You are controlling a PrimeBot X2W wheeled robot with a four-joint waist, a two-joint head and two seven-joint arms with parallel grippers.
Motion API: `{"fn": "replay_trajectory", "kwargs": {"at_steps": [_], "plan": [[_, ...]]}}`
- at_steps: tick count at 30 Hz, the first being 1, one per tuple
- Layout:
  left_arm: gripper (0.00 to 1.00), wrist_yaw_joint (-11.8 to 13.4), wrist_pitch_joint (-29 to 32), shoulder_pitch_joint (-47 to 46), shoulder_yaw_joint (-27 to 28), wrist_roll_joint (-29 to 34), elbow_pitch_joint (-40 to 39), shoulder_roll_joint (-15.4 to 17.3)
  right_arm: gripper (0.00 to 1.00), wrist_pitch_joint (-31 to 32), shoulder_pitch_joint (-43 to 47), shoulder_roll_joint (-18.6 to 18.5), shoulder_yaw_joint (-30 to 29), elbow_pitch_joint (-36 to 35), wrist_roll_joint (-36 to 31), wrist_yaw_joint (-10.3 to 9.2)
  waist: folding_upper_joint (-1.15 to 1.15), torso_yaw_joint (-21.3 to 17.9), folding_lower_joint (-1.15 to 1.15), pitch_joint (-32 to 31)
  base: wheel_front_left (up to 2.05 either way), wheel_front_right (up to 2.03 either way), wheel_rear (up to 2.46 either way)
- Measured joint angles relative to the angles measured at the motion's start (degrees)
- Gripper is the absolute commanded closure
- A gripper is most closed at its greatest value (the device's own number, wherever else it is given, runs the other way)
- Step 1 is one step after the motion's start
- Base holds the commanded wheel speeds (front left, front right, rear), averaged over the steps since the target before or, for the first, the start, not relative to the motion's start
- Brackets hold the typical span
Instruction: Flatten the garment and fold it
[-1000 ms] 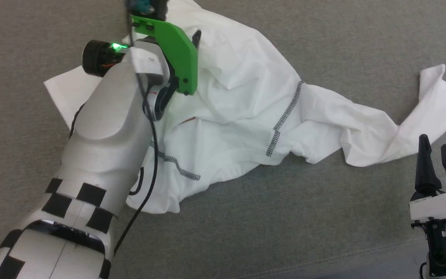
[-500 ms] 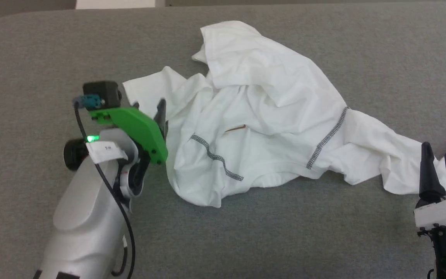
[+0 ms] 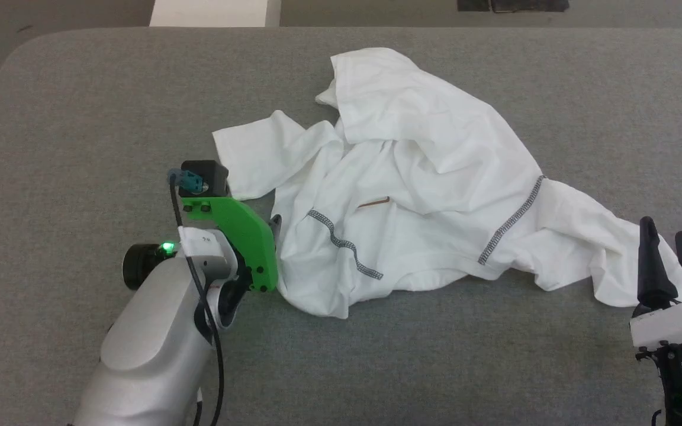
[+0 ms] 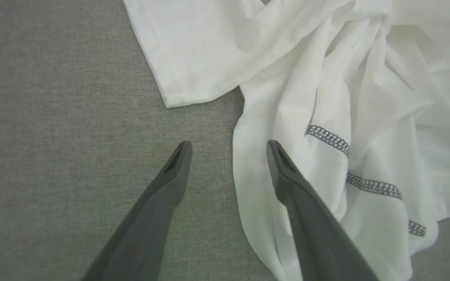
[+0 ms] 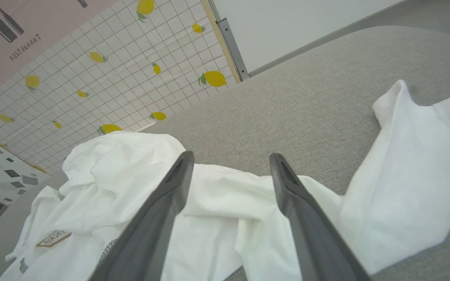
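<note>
The garment (image 3: 424, 195) lies crumpled mid-counter (image 3: 80, 118), one sleeve trailing right, so the left tool (image 4: 227, 146), spread wide and empty, straddles its near-left edge, probably to pinch it, while the right tool (image 3: 664, 228), equally wide and empty, stands beside that sleeve.

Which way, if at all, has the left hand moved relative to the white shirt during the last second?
Yes. The left hand drew back toward the robot, from over the garment to its near left edge, and it is open.
</note>
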Motion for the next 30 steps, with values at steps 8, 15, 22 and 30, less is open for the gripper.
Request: {"fn": "replay_trajectory", "kwargs": {"at_steps": [8, 15, 22, 30], "plan": [[0.0, -0.94, 0.31, -5.3, -0.88, 0.81, 7.2, 0.14, 0.0, -0.52, 0.01, -0.02, -0.31, 0.31, 0.56, 0.0, 0.0, -3.75, 0.0, 1.8, 0.0, 0.0, 0.0], [1.0, -0.88, -1.85, -6.28, 0.94, -0.04, 10.69, -0.12, 0.0, -1.07, 0.01, -0.02, -0.54, 0.73, 0.6, 0.0, 0.0, -5.82, 0.0, 3.11, 0.0, 0.0, 0.0], [1.0, 2.43, -8.18, -5.43, 9.21, -4.48, 10.67, 0.88, 0.0, -1.3, 0.08, -0.03, -1.01, 0.96, 0.49, 0.0, 0.0, -4.48, 0.0, 2.48, 0.0, 0.0, 0.0], [1.0, 7.23, -11.07, -2.0, 15.95, -7.48, 7.99, 3.57, 0.0, -0.36, 0.09, -0.03, -0.69, 0.38, 0.09, 0.0, 0.0, -2.32, 0.0, 1.49, 0.0, 0.0, 0.0]]}}
